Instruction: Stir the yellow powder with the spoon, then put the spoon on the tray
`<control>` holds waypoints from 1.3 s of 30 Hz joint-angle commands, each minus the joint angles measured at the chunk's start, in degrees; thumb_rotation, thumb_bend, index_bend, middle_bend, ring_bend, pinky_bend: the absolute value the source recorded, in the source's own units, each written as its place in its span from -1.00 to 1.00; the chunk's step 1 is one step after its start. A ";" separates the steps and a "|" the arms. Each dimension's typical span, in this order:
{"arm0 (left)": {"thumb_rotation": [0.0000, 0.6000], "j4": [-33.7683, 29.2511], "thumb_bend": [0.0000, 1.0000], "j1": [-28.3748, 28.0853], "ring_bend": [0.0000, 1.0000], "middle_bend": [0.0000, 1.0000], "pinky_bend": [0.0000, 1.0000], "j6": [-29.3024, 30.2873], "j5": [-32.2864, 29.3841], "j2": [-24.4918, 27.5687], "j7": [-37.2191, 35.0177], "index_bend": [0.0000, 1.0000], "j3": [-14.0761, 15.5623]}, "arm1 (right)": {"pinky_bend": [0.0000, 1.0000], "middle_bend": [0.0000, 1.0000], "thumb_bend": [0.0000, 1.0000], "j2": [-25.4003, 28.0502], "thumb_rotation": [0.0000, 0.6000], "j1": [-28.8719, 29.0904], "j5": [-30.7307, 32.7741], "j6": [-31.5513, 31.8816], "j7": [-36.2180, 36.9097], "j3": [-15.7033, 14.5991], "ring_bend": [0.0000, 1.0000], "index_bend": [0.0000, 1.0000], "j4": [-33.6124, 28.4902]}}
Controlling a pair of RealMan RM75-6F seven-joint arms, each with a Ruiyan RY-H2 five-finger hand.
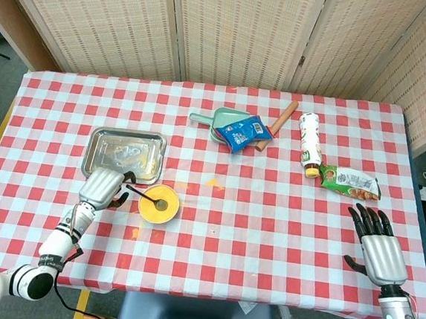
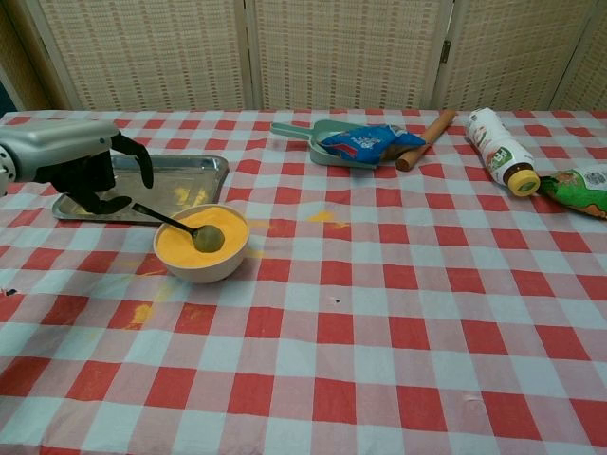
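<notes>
A white bowl (image 1: pixel 158 204) (image 2: pixel 201 244) of yellow powder stands just in front of the steel tray (image 1: pixel 93 153) (image 2: pixel 194 171). The black spoon (image 1: pixel 144 195) (image 2: pixel 171 221) leans in the bowl, its head sunk in the powder and its handle pointing left toward the tray. My left hand (image 1: pixel 102 187) (image 2: pixel 81 161) hovers over the tray's front edge, its fingers hanging curved and apart. The thumb tip is right by the handle's end, and nothing is gripped. My right hand (image 1: pixel 377 247) hovers spread over the table's front right and holds nothing.
At the back middle lie a green scoop (image 1: pixel 220 120), a blue packet (image 1: pixel 244 132) and a brown stick (image 1: pixel 280 117). A bottle (image 1: pixel 310 142) and a green snack bag (image 1: pixel 351 181) lie to the right. Yellow powder is spilled on the cloth (image 2: pixel 322 217) and on the tray.
</notes>
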 commanded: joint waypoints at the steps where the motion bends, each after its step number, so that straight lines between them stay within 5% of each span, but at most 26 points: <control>1: 1.00 -1.76 -0.13 -5.69 1.00 1.00 1.00 -6.15 -9.02 2.96 2.10 -0.23 -1.75 | -1.00 -1.00 -0.82 -0.08 1.00 0.11 0.33 -0.19 -0.13 0.15 -1.00 -1.00 0.09; 25: 1.00 3.72 -0.13 -15.80 1.00 1.00 1.00 -9.63 -25.54 2.64 7.56 -0.10 5.05 | -1.00 -1.00 -0.82 -0.05 1.00 0.20 1.45 -0.12 -0.15 0.64 -1.00 -1.00 0.31; 39: 1.00 4.30 -0.12 -18.50 1.00 1.00 1.00 -10.35 -28.41 3.14 6.78 -0.04 8.24 | -1.00 -1.00 -0.82 -0.32 1.00 0.28 1.90 -0.14 -0.64 0.80 -1.00 -1.00 0.45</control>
